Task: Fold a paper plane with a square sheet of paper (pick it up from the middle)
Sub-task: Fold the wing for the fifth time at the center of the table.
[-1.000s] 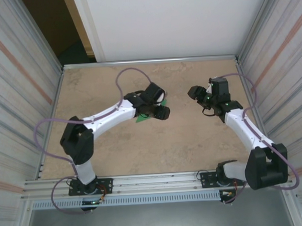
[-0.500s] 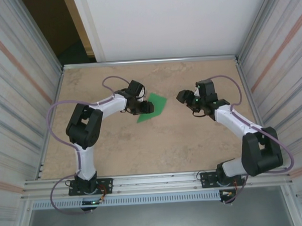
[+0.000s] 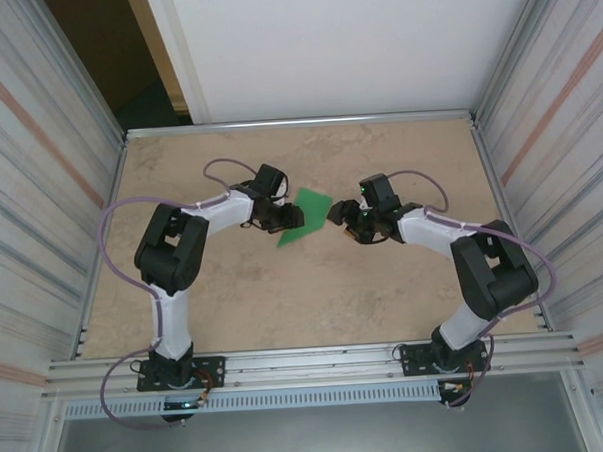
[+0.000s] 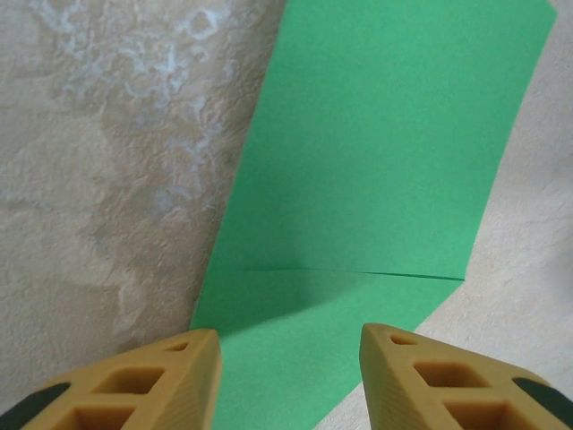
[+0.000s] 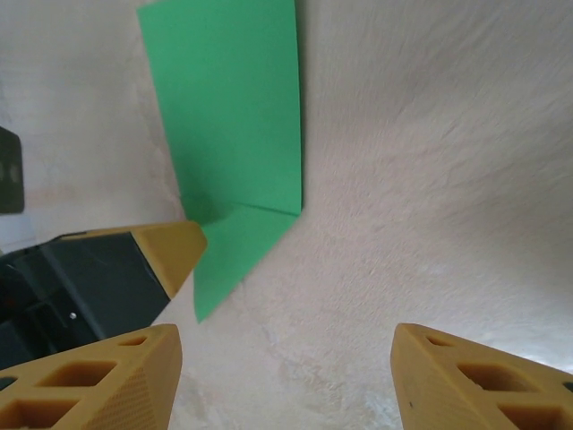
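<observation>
Ribbed metal walls [image 3: 30, 198] flank a mottled beige counter [image 3: 245, 299]. The left arm [image 3: 171, 254] rises from its base and bends right. The right arm [image 3: 489, 268] folds back leftward, so the two meet mid-counter. The left hand [image 3: 289, 218] is low, fingers apart, gripping nothing. The right hand [image 3: 334, 214], spread wide and empty, faces it. Between them the green paper [image 3: 309, 206] lies on the counter, its left end under the left hand's fingers, with one crease crossing it.
</observation>
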Robot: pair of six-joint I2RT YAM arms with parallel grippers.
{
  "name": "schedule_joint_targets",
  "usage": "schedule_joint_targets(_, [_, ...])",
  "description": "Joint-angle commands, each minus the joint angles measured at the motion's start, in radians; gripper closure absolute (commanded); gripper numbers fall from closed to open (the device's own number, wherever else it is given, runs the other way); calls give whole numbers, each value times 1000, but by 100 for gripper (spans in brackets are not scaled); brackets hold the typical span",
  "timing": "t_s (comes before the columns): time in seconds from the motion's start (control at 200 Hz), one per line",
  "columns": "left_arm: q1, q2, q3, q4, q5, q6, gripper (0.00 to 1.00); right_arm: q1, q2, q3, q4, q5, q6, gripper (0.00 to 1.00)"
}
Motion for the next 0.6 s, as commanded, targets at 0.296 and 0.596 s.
schedule_joint_targets(0.296, [13,-55,-171,7,88,-96,67,51,98,31,68,-60,114,42])
schedule_joint_targets(0.596, [17,-65,-193,-1,92,-117,76,67,146,34,94,-103,107,55])
